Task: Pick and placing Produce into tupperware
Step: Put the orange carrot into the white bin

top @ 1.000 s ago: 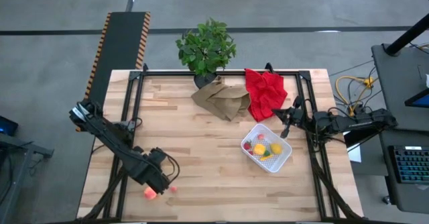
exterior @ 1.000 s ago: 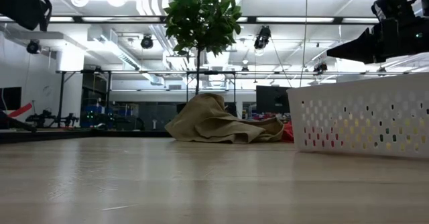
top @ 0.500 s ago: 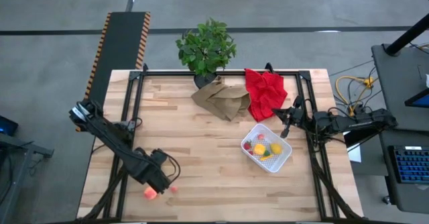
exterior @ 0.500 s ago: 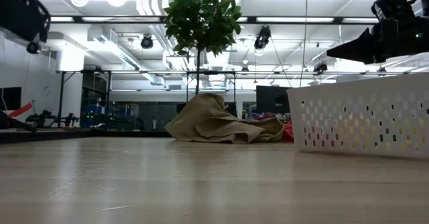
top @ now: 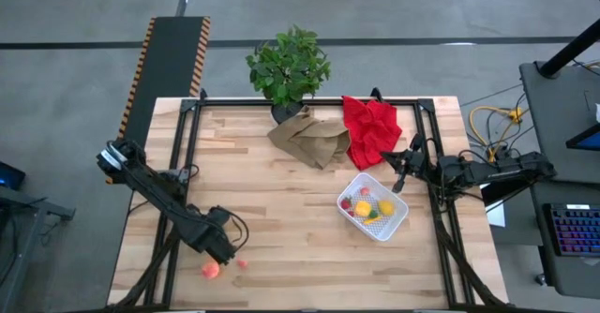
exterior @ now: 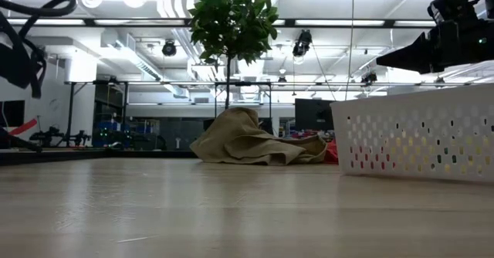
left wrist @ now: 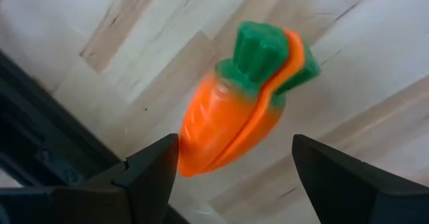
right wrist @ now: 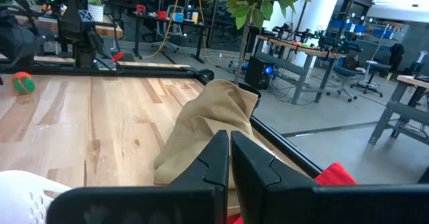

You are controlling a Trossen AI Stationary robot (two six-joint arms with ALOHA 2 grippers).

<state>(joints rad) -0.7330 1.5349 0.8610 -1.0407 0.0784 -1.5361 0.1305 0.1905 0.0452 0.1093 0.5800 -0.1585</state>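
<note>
Lying on the pale wooden desk point(top: 281, 219) near its front-left corner, the glossy carrot point(left wrist: 241, 103) sits below the left gripper point(left wrist: 231, 167), jaws apart; right gripper point(right wrist: 228, 160) jaws together, beside the perforated tupperware point(top: 398, 221).

Bright overhead ceiling lights; soft shadows; close carrot point(left wrist: 244, 106) blurred

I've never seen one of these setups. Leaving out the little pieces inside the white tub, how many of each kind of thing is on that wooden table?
Leafy green potted plant: 1
Crumpled brown cloth: 1
Red cloth: 1
White square plastic container: 1
Orange toy carrot with green top: 1
Tiny red berry: 1
Round peach-like fruit: 1
Total: 7
</note>
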